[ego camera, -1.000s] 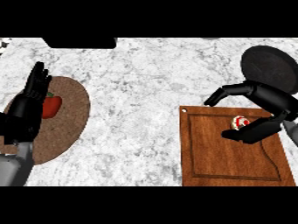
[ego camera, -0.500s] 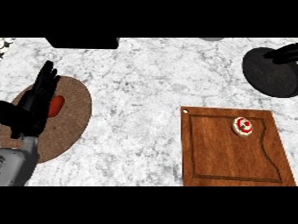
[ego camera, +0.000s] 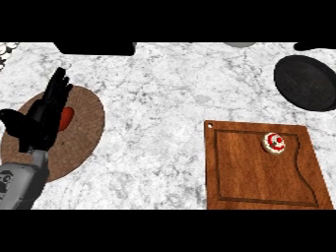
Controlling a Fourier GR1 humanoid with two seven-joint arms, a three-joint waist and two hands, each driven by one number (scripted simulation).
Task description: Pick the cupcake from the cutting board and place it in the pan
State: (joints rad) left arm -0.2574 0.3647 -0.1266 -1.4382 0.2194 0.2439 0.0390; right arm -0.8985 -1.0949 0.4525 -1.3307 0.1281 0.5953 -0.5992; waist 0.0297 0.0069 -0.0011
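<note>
A small cupcake (ego camera: 274, 142) with red-and-white top sits upright on the wooden cutting board's (ego camera: 254, 177) far right part; the black pan (ego camera: 309, 82) lies beyond it, apart.

Even, bright light over a pale marble tabletop (ego camera: 170, 98), with no glare.

Light falls flat and diffuse from above; no strong cast shadows show under the left robot hand (ego camera: 43, 118) resting at the view's left. To that hand's right the cutting board (ego camera: 261, 170) shows clear grain and crisp edges, and the cupcake (ego camera: 274, 142) on it reads plainly. Farther right, the pan (ego camera: 309, 82) is a matte black with hardly any inner detail. The robot hand itself is equally dark, its fingers merging together. Edges show no bending.
</note>
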